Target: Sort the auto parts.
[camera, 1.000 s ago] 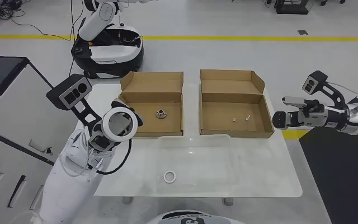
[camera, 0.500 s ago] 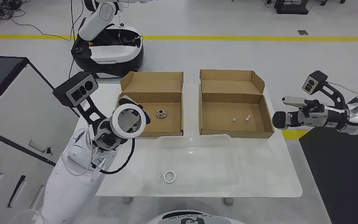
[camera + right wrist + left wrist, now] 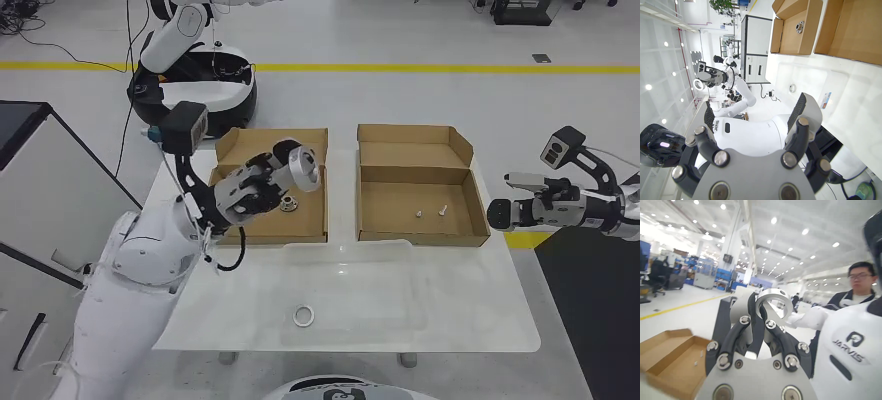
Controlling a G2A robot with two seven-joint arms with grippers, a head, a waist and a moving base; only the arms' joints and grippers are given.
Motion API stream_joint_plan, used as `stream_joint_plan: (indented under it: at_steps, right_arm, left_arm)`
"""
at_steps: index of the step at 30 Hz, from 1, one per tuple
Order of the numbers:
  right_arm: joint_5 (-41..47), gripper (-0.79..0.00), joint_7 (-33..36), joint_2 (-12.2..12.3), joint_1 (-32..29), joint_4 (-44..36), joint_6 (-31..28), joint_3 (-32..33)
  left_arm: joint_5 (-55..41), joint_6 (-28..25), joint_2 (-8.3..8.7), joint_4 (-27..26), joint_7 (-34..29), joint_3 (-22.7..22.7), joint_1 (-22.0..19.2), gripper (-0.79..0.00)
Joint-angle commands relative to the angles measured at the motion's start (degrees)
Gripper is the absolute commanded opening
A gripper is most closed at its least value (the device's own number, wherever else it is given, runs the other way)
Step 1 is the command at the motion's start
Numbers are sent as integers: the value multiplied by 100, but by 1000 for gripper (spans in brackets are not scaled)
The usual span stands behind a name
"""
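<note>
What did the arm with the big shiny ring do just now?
The left claw, shut on the big ring, swung from the left edge of the table to above the left box. The right claw stayed open beside the table. The small ring and the flange did not move.

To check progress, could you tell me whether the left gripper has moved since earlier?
Yes. The left gripper, holding the metal ring, swung rightward from the left box's outer edge to above that box.
</note>
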Motion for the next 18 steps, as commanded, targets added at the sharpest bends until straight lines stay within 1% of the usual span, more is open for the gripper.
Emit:
stream_joint_plan:
  at_steps: [1,3,6,7,9,11,13,14,16,18]
  right_arm:
    - [2,0,0,0,-1,0,-1,1]
    - [2,0,0,0,-1,0,-1,1]
    - [2,0,0,0,-1,0,-1,1]
    - [2,0,0,0,-1,0,-1,1]
    - [2,0,0,0,-1,0,-1,1]
    - [2,0,0,0,-1,0,-1,1]
    - [2,0,0,0,-1,0,-1,1]
    - [2,0,0,0,-1,0,-1,1]
    - [2,0,0,0,-1,0,-1,1]
    - [2,0,0,0,-1,0,-1,1]
  left_arm:
    - [257,254,25,10,-232,-96,9,-785]
    - [370,544,40,44,-338,-187,40,-785]
    - [661,945,58,88,-529,-253,-33,-785]
    - [683,1084,55,109,-524,-249,-86,-785]
    - [901,1299,60,202,-731,-196,-273,-785]
    - [1011,1653,50,385,-956,-72,-576,-785]
    - [1212,1895,48,529,-1245,53,-850,-785]
    - [1272,2080,38,683,-1446,180,-1061,-785]
    - [1435,2376,25,886,-1721,338,-1347,-785]
    - [1554,2652,-4,1164,-1871,538,-1644,-785]
